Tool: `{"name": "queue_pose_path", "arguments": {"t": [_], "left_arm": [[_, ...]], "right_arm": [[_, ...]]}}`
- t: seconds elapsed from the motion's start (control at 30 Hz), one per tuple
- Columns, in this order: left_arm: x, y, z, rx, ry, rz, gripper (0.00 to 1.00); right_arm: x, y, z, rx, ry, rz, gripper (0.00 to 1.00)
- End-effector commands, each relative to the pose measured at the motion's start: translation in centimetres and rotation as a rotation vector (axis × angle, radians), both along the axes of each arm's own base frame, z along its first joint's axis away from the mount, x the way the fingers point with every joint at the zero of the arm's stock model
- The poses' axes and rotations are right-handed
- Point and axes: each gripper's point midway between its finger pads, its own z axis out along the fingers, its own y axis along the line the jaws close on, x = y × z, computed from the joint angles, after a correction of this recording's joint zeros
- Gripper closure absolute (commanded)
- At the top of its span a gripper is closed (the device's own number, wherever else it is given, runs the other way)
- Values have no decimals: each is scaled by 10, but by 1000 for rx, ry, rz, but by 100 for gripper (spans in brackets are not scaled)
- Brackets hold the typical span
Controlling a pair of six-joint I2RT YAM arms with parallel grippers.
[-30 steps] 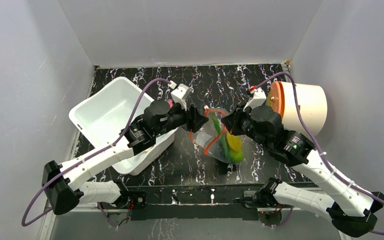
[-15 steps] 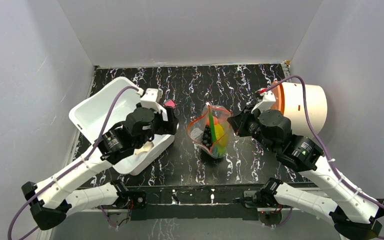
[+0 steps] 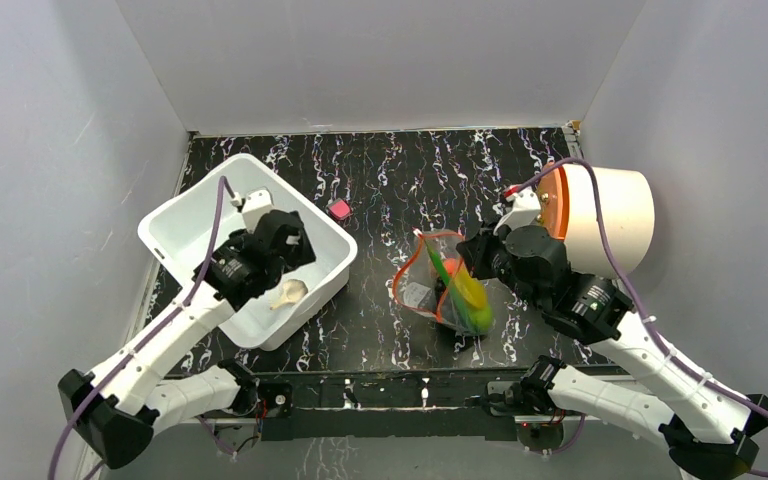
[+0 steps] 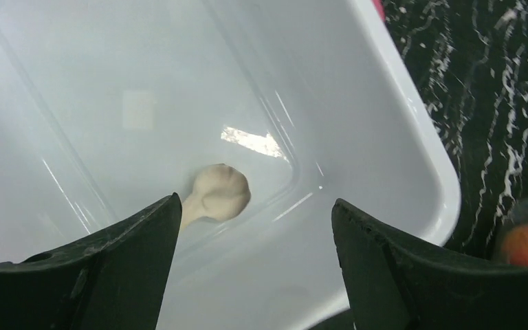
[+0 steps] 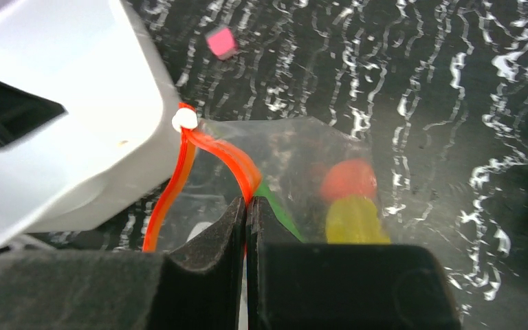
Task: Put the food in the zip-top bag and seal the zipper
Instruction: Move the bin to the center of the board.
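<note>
Just below the empty, wide-spread left gripper (image 4: 254,206), the beige food piece (image 4: 218,194) lay by the white bin's (image 4: 385,137) corner, where a finger might have jammed against the wall, while the right gripper (image 5: 247,206) pinched the zip-top bag's (image 5: 295,155) zipper (image 5: 179,172).

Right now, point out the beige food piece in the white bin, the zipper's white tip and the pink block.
beige food piece (image 4: 223,192): left wrist view, on its rounded bulb.
zipper's white tip (image 5: 184,119): right wrist view, on the knob's middle.
pink block (image 5: 221,42): right wrist view, on its top face.
</note>
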Motion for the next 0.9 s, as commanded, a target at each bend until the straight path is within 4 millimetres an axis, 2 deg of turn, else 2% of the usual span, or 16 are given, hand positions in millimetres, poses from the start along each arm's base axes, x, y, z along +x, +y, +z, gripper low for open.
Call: {"name": "queue_pose_path", "arguments": {"t": [0.0, 0.1, 0.3, 0.4, 0.5, 0.57, 0.7, 0.87], "left_arm": [[19, 22, -18, -51, 72, 139, 23], [25, 37, -23, -35, 96, 268, 23], [7, 81, -46, 51, 226, 586, 25], [-2, 96, -53, 76, 264, 705, 25], [-9, 106, -61, 85, 311, 806, 26], [-9, 110, -68, 116, 370, 824, 27], [-14, 118, -70, 235, 469, 834, 26], [-46, 121, -64, 294, 606, 911, 24]], "right_arm": [[14, -12, 18, 10, -128, -73, 100], [12, -15, 18, 53, -154, -87, 100], [12, -20, -7, 39, -117, -115, 100], [12, -20, -4, 27, -115, -114, 100], [14, -24, -1, -24, -135, -113, 100], [17, -22, 1, -58, -154, -99, 100], [21, -18, 10, -80, -163, -87, 100], [21, -19, 6, -84, -144, -94, 100]]}}
